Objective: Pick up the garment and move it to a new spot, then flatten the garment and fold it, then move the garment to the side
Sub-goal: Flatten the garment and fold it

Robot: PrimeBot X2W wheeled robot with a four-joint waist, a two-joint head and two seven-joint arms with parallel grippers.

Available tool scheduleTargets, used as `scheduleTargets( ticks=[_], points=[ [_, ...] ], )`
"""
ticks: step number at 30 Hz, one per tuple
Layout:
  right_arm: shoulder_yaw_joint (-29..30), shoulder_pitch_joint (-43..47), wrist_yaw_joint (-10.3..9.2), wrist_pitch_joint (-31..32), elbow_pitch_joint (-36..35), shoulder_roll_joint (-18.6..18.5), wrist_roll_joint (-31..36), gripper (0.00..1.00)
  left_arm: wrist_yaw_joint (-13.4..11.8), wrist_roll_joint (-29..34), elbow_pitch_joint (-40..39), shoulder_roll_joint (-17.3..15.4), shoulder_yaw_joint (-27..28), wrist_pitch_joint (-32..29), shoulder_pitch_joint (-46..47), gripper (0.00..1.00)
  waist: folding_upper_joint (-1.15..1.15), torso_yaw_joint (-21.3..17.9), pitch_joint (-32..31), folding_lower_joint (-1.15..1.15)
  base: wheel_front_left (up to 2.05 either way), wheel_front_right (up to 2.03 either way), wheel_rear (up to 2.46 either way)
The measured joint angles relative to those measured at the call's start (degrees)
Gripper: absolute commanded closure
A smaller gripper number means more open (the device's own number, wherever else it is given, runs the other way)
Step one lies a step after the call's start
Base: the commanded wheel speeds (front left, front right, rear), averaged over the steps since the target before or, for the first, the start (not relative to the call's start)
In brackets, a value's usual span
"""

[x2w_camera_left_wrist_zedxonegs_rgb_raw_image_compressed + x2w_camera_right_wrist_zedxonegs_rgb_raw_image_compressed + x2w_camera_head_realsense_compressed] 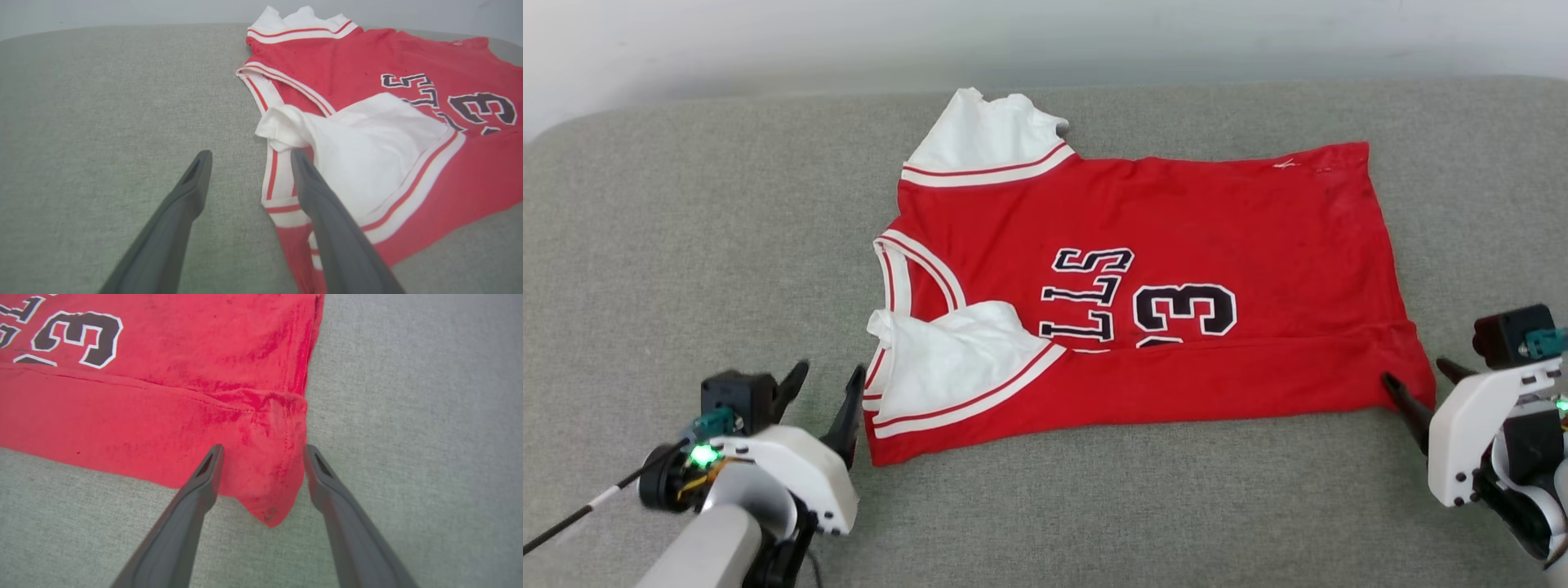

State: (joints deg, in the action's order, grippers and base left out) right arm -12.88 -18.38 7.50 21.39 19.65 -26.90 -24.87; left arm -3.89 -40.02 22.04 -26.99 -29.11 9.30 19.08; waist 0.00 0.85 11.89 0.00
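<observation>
The red garment (1176, 237) lies flat on the grey cushioned surface, collar to the left, hem to the right. Its near long edge is folded up over the lettering, so only part of "BULLS 23" shows, and the near white sleeve (947, 351) lies on top. My left gripper (827, 385) stands open just left of the garment's near left corner (286, 212), one finger over its trim. At the near right corner (269, 490), my right gripper (1419, 377) is open, its fingers either side of the corner and nothing pinched.
The grey surface (686, 245) stretches wide to the left and in front of the garment. A pale wall (1045, 33) runs behind its far edge. A thin black cable (588, 510) trails from my left wrist.
</observation>
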Motion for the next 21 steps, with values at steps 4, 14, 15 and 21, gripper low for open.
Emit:
scheduleTargets(
  ticks=[4, 14, 15, 21],
  points=[
    [5.20, 3.65, 0.00, 3.48, -3.61, 2.91, 1.94, 0.00, -3.68, -0.54, -6.36, -1.71, -1.25, -6.62, -4.92, 0.00, 0.00, -0.39, -1.01, -0.01, 0.00, 0.00, 0.00],
    [13.76, 11.37, 0.00, 11.15, -17.13, 11.40, 7.02, 0.00, -9.69, -1.47, -18.16, -5.01, -2.89, -16.90, -9.96, 0.00, 0.00, -1.54, 0.18, -0.01, 0.00, 0.00, 0.00],
    [14.08, 11.72, 0.00, 11.55, -18.19, 11.91, 7.43, 0.00, -9.85, -1.52, -18.45, -4.93, -2.79, -17.12, -9.96, 0.00, 0.00, -1.69, 0.49, -0.01, 0.00, 0.00, 0.00],
    [14.39, 12.53, 0.00, 12.95, -23.20, 14.11, 8.44, 0.00, -10.72, -1.71, -17.73, -5.09, -2.35, -17.81, -9.55, 0.00, 0.00, -2.77, 2.73, -0.01, 0.00, 0.00, 0.00]
  ],
)
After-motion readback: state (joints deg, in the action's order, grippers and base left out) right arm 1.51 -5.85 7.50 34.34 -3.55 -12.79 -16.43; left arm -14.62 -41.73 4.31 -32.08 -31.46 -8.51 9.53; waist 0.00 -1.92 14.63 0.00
